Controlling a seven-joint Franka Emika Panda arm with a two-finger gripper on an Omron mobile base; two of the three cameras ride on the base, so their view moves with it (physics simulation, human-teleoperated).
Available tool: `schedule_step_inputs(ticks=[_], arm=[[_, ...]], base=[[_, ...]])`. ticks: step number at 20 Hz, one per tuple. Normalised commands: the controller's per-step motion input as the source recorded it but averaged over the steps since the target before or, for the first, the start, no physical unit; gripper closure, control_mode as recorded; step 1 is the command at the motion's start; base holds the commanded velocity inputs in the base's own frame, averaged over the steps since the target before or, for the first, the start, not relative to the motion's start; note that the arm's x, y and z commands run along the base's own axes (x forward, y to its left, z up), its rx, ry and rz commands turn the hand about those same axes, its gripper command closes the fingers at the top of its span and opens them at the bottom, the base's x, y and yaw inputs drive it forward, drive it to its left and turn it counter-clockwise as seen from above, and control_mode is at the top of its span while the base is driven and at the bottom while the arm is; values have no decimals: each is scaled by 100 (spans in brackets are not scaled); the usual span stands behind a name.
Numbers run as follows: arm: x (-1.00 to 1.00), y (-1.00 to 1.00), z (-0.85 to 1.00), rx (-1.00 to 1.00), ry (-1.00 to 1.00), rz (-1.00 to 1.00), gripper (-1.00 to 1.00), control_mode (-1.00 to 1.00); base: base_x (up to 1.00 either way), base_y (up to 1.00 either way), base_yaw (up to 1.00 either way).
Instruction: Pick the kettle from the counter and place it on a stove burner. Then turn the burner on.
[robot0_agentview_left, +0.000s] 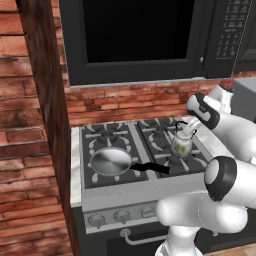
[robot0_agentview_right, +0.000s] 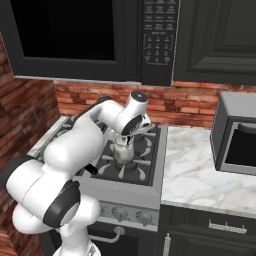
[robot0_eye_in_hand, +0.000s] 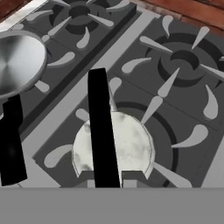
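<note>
I see the stove (robot0_agentview_left: 145, 150) set in the white counter (robot0_agentview_right: 200, 172), with a microwave (robot0_agentview_left: 140, 37) above it. A steel pan (robot0_agentview_left: 111, 161) sits on the front left burner, its black handle pointing right. The kettle (robot0_agentview_left: 181, 145) hangs over the front right burner (robot0_eye_in_hand: 175, 144); I cannot tell whether its base touches the grate. In the hand view its silvery lid lies directly below, crossed by the black handle. My tool (robot0_agentview_right: 131, 139) is clamped narrow on that handle.
</note>
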Motion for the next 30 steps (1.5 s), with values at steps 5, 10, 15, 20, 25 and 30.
schedule_step_inputs(ticks=[5, 10, 15, 20, 25, 30], arm=[[11, -4, -12, 0, 0, 0, 100, -100], [18, -9, -8, 0, 0, 0, 100, -100], [21, -11, -4, 0, 0, 0, 100, -100], [18, -2, -4, 0, 0, 0, 100, -100], [9, 0, -9, 0, 0, 0, 100, -100], [5, 0, -15, 0, 0, 0, 100, -100]], base=[[0, 0, 0], [0, 0, 0], [0, 0, 0], [0, 0, 0], [0, 0, 0], [0, 0, 0]])
